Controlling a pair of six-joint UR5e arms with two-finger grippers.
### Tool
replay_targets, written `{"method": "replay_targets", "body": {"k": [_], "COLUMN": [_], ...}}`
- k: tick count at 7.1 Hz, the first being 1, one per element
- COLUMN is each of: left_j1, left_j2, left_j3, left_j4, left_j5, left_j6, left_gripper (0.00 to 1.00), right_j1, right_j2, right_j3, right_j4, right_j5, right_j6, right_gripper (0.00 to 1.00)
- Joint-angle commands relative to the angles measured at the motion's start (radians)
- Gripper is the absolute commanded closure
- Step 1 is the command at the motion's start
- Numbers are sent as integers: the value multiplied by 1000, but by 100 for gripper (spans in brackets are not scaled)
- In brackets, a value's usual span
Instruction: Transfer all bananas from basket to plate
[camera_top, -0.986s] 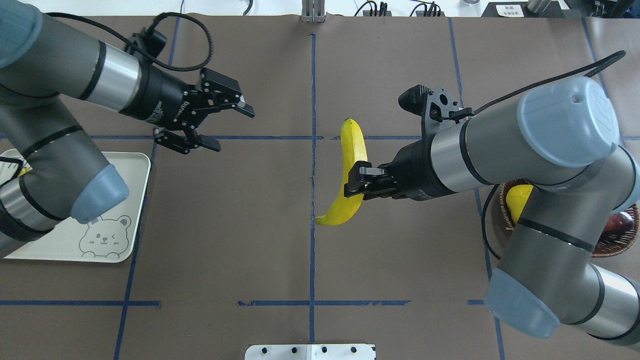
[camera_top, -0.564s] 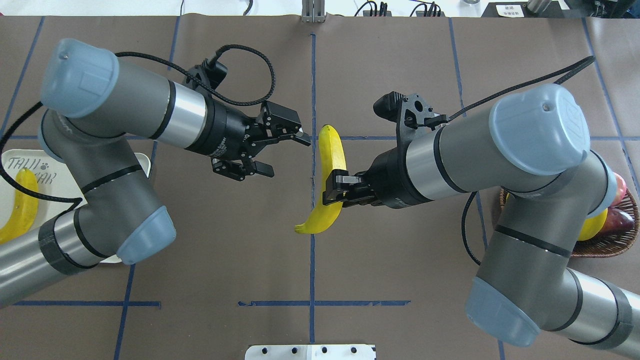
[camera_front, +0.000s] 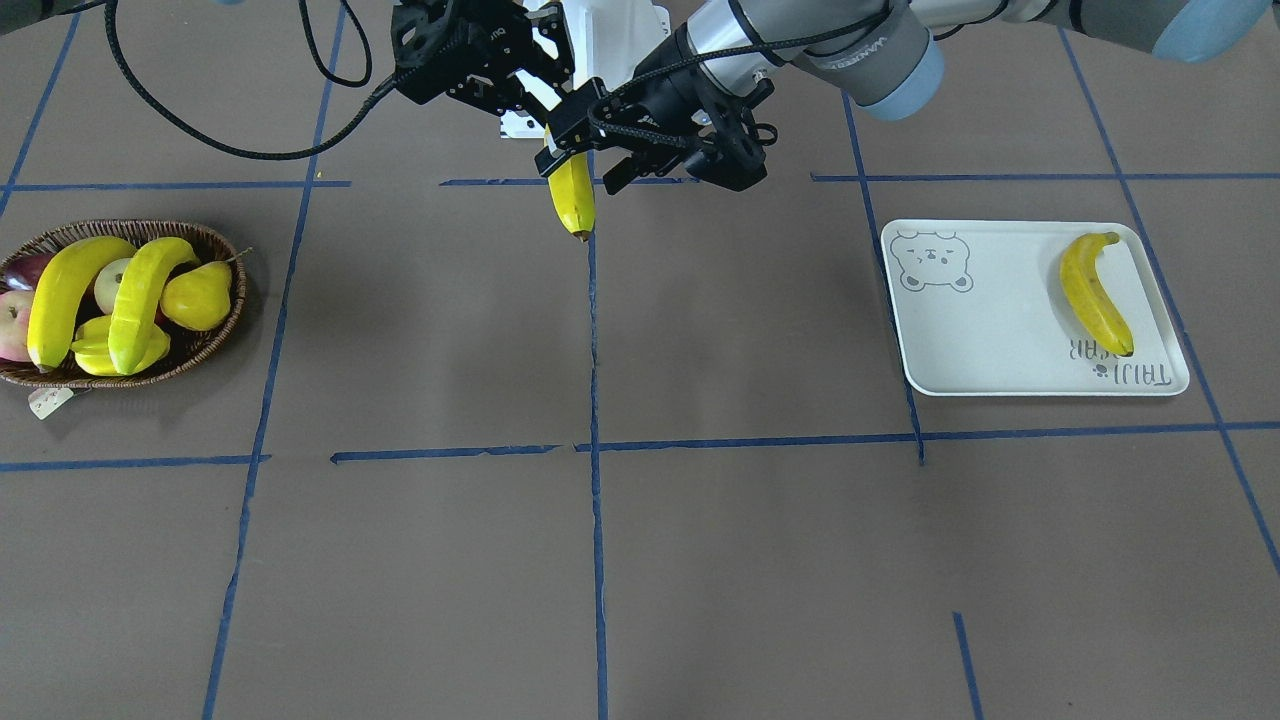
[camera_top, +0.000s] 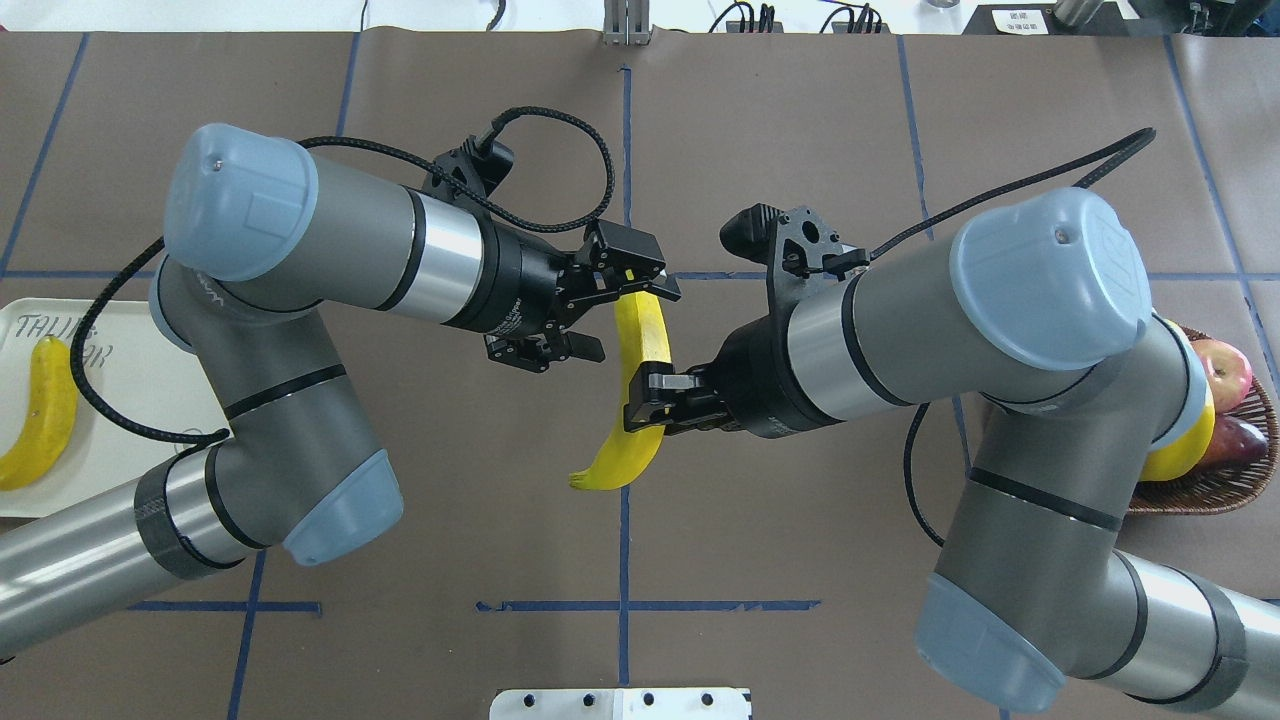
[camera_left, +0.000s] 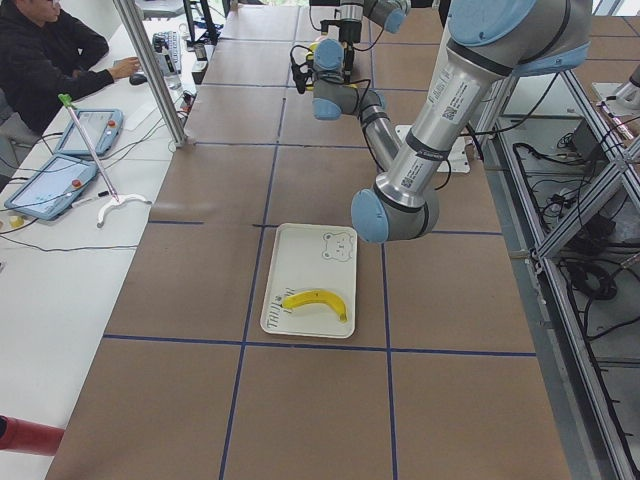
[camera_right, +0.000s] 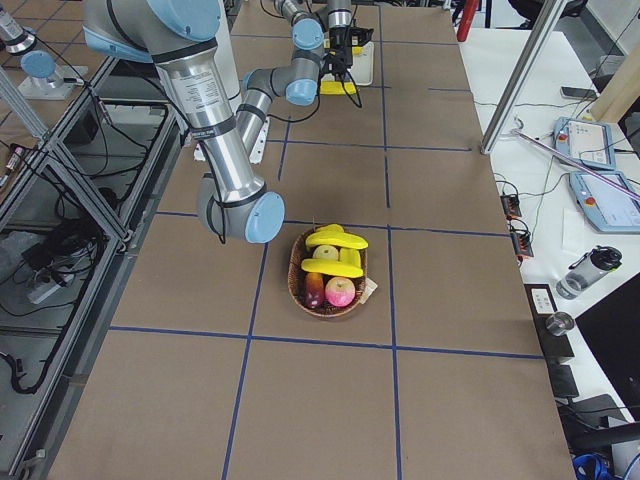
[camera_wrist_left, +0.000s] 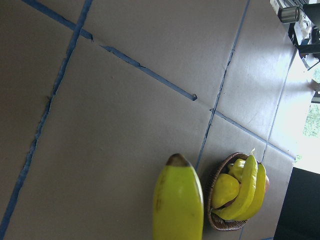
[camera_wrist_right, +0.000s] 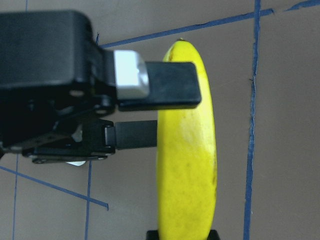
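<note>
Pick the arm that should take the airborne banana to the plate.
Left. The left claw is open astride the banana at its upper end, and the plate lies on its side. The right claw, shut on the banana's middle, comes from the basket side, away from the plate.

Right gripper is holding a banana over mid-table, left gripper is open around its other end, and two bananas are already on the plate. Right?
No: only one banana lies on the plate, as the exterior front-facing view shows. The rest stands: the right gripper holds a second banana over mid-table, and the left gripper is open around its other end.
</note>
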Motion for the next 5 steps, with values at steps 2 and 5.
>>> {"method": "replay_targets", "body": {"k": [2,5], "left_j1": [27,13], "left_j2": [-3,5], "left_j3": [6,1], "left_j4": [-4,3], "left_j5": [16,9], "left_j6": [8,21], "left_gripper": [61,100], "right_j1": [0,1], "right_j2": [5,5], "right_j3": [5,5], "right_j4": [0,0], "right_j5": [0,0], "right_j6": [4,6], "right_gripper": [99,1]}}
